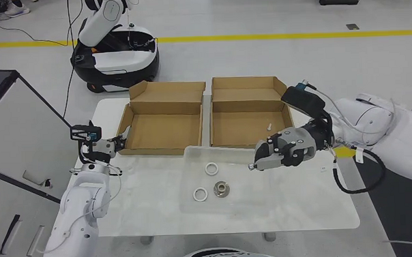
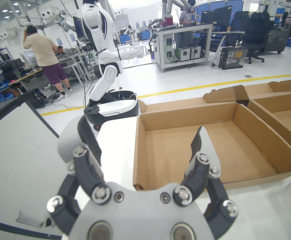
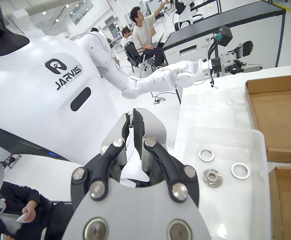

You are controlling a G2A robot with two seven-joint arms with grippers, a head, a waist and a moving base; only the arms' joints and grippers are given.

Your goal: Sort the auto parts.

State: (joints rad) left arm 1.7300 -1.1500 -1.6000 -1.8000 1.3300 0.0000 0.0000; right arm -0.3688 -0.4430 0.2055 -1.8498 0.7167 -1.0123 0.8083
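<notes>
Metalwork sits in the clear tray [image 1: 193, 153] at the middle of the surface [image 1: 318, 206]: two pale rings, one [image 1: 211, 168] toward the tray's far side and one [image 1: 200, 194] toward its near side, with a flanged bushing [image 1: 222, 190] just beside the nearer ring. Over the tray's far right part hangs the right pincer [image 3: 131, 115], closed almost completely on a small threaded bolt [image 3: 130, 117], which it pinches by the shank at the very tips. Beyond the tray stand two open cardboard boxes, the left box [image 1: 162, 133] and the right box [image 1: 247, 130]; the right one already has a small bolt [image 1: 268, 126] on its floor. The left pincer [image 2: 141, 128] is off the tray's far left corner, spread wide and holding nothing. I'd guess the held bolt is light, hard and slick, apt to twist out of so shallow a grip, so a firm squeeze across the threads suits it. The rings look stiff and smooth too; taking one across its rim, edge to edge, seems safest.
</notes>
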